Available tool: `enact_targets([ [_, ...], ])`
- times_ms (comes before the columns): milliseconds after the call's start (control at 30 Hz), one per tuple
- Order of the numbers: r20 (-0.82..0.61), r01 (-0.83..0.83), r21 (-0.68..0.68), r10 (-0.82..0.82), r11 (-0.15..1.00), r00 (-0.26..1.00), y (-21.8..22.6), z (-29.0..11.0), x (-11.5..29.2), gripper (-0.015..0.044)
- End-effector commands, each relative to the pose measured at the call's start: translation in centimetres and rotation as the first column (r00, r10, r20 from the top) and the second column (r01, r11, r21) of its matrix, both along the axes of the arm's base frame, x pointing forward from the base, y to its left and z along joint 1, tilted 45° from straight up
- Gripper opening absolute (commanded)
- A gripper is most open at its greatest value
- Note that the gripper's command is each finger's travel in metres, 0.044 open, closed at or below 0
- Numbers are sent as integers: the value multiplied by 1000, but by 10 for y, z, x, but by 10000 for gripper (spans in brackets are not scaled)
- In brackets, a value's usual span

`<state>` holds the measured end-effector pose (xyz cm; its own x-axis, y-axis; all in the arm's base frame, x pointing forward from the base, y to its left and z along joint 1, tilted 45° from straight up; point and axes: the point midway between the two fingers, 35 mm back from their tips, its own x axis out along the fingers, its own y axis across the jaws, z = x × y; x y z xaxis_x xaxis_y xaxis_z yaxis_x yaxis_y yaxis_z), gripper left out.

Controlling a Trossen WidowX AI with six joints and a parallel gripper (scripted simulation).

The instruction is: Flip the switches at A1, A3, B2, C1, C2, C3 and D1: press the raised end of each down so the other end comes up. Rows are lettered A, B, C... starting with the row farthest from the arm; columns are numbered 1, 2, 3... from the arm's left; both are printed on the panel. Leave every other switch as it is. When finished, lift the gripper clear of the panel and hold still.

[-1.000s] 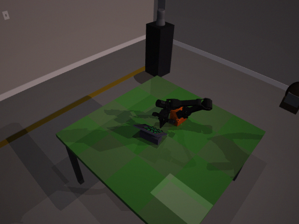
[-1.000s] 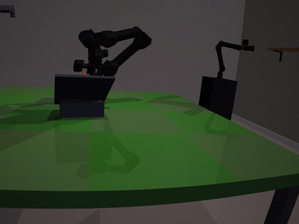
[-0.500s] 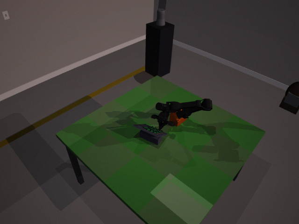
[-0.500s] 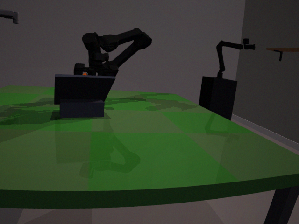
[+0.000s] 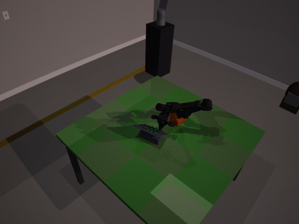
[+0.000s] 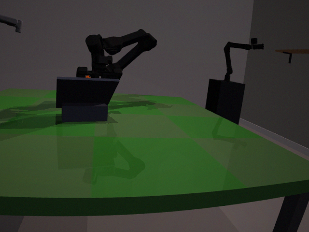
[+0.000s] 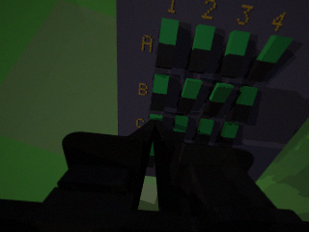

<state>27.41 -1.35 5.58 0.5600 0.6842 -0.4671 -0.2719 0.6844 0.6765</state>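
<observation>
The dark panel [image 5: 138,125] [image 6: 84,91] [image 7: 130,63] carries rows of green switches and stands tilted on a block. In the wrist view A1 [image 7: 169,31], A2 [image 7: 204,36], A3 [image 7: 238,43], B1 [image 7: 160,84], B2 [image 7: 192,88], C2 [image 7: 181,124] and C3 [image 7: 206,127] show. A4 [image 7: 274,49] and B3 [image 7: 221,92] show longer, slanted green faces; which ends are raised is hard to tell. My gripper [image 5: 160,129] [image 7: 154,123] is shut and empty, its tips low at the panel's near part, just below C1 [image 7: 155,117] in view. The fingers hide most of row D. The panel hides the tips in the exterior view.
The panel's block [image 5: 149,138] [image 6: 84,113] rests on the green checkered table [image 5: 135,173] [image 6: 149,154]. The orange arm base [image 5: 177,119] stands close behind the gripper. A black pedestal [image 5: 158,48] [image 6: 224,99] with another arm stands beyond the table.
</observation>
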Motion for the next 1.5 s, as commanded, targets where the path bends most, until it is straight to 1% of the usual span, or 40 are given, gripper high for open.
enact_targets([
  [0, -5, 3, -2, -3, 1000, 1000, 0, -1, 0, 0],
  [1467, -5, 3, -2, -3, 1000, 1000, 3, -3, 3, 0],
])
